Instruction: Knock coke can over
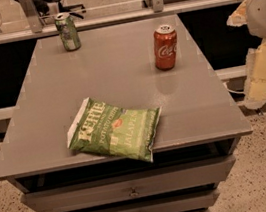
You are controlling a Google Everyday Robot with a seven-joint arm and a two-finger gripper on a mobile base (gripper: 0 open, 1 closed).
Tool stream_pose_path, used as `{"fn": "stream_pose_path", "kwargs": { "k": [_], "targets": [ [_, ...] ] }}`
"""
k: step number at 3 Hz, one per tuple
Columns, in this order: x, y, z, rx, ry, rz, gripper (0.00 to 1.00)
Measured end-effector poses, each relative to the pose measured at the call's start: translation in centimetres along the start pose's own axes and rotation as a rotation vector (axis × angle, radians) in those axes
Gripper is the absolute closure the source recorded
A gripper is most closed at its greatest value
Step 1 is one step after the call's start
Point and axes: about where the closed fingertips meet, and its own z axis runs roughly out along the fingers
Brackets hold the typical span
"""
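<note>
The small red aluminium coke can [165,47] stands upright at the far right of the grey desk [113,76], long axis vertical, silver top up. The pale gripper [263,72] hangs beyond the desk's right edge, touching nothing; it is fully open.

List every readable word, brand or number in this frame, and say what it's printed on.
"Coca-Cola": white script on the coke can.
"KETTLE", "POTATO CHIPS", "JALAPEÑO": on the green chip bag.
Green-and-white can: lettering too blurred to read.
Gripper, at the view's right edge, right of the coke can: no text visible.
</note>
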Motion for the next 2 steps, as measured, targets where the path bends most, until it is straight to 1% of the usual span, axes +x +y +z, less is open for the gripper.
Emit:
{"fn": "stream_pose_path", "kwargs": {
  "k": [1, 2],
  "targets": [
    [-0.1, -0.1, 0.3, 0.009, 0.006, -0.005, 0.0],
    [-0.2, -2.1, 3.1, 0.012, -0.035, 0.031, 0.0]
  ]
}}
